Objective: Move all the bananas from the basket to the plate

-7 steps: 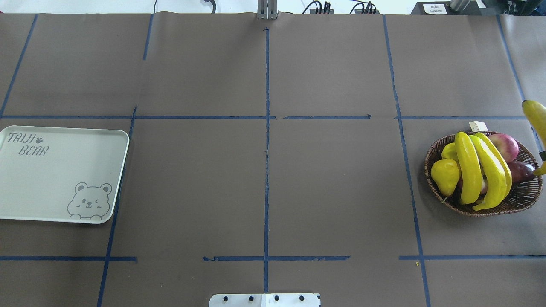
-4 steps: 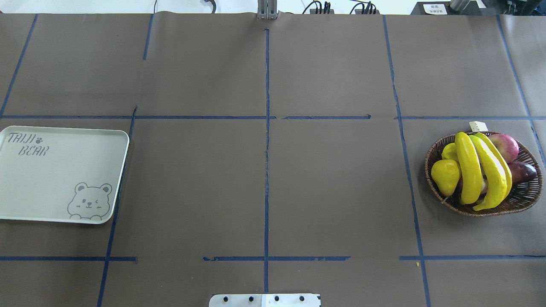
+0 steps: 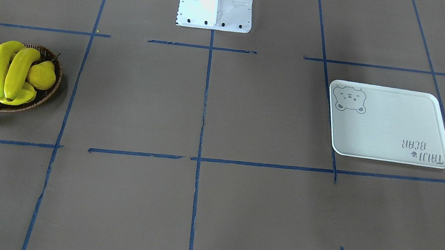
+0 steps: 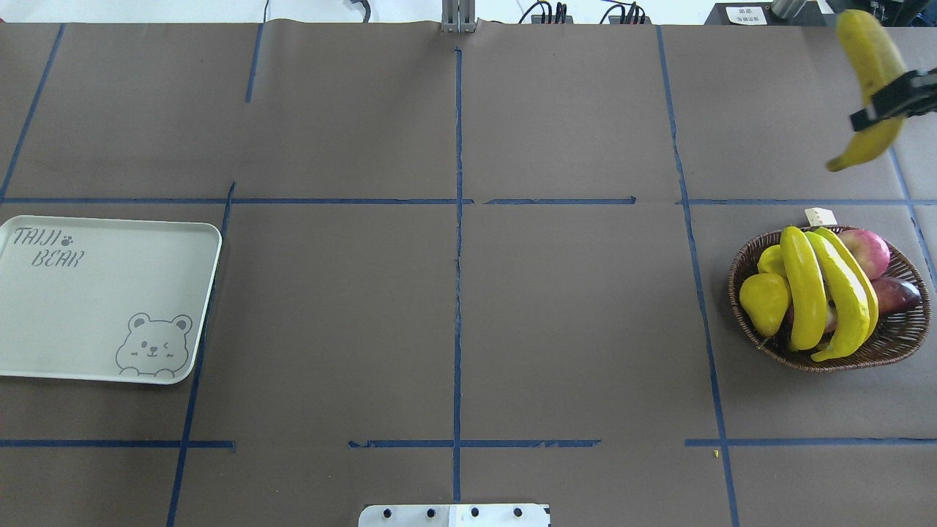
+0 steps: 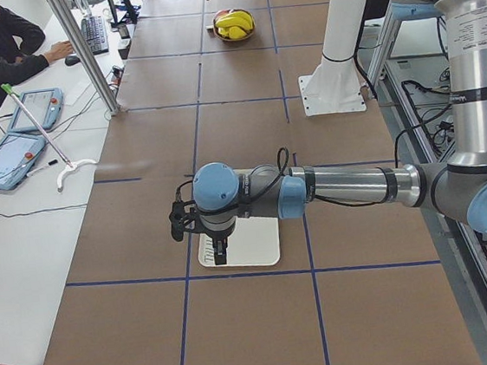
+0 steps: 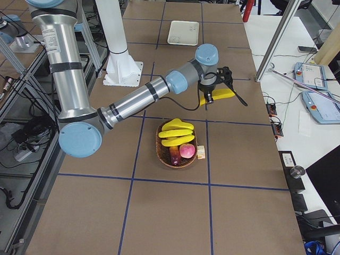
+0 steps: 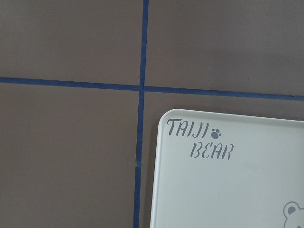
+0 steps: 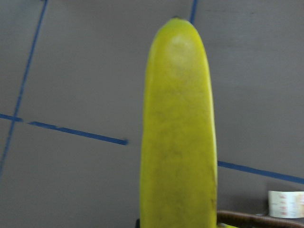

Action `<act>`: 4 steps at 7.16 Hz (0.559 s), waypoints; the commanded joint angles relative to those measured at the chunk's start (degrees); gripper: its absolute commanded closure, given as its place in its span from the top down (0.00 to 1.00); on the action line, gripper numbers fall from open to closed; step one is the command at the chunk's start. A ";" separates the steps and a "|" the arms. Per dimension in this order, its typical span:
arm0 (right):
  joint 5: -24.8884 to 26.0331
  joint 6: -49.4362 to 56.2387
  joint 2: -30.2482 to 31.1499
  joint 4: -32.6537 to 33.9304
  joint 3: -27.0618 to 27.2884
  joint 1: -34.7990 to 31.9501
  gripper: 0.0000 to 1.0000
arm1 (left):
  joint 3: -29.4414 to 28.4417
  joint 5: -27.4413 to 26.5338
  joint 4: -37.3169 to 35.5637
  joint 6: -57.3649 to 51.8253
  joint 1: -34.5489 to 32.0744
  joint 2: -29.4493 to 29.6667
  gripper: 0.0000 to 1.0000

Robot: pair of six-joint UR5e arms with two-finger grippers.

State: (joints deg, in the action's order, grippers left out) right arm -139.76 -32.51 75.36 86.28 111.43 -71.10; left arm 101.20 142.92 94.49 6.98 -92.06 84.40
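Observation:
My right gripper (image 4: 891, 99) is shut on one yellow banana (image 4: 870, 80) and holds it in the air beyond the basket, at the table's far right. That banana fills the right wrist view (image 8: 178, 133) and shows in the exterior right view (image 6: 222, 95). The other bananas (image 4: 823, 293) lie across the dark wicker basket (image 4: 904, 337), which also shows in the front view (image 3: 45, 97). The pale bear-print plate (image 4: 110, 307) lies at the left with nothing on it. My left gripper (image 5: 220, 255) hovers over the plate's corner (image 7: 228, 190); I cannot tell whether it is open or shut.
The basket also holds a yellow pear-like fruit (image 4: 763, 300), a red apple (image 4: 870, 251) and a dark purple fruit (image 4: 897, 293). Its paper tag (image 4: 820, 217) lies on the table behind it. Blue tape lines cross the brown table. An operator sits at the far side.
The held banana was at the view's right edge beside the basket, then out of view. Now it is higher in the overhead view, beyond the basket. Basket and plate have not moved.

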 commanded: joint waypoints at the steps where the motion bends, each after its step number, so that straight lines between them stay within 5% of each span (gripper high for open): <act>1: 3.41 -23.04 -11.08 -0.06 0.97 12.77 0.00 | -0.13 1.22 11.71 14.37 5.54 1.29 1.00; 4: 24.74 -40.67 -18.40 -5.37 2.48 34.66 0.00 | -1.44 1.13 28.95 46.61 17.05 10.22 1.00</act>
State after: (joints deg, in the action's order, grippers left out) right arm -122.73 -67.69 58.96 84.80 113.91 -44.59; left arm 100.38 144.06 116.58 40.08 -79.59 90.44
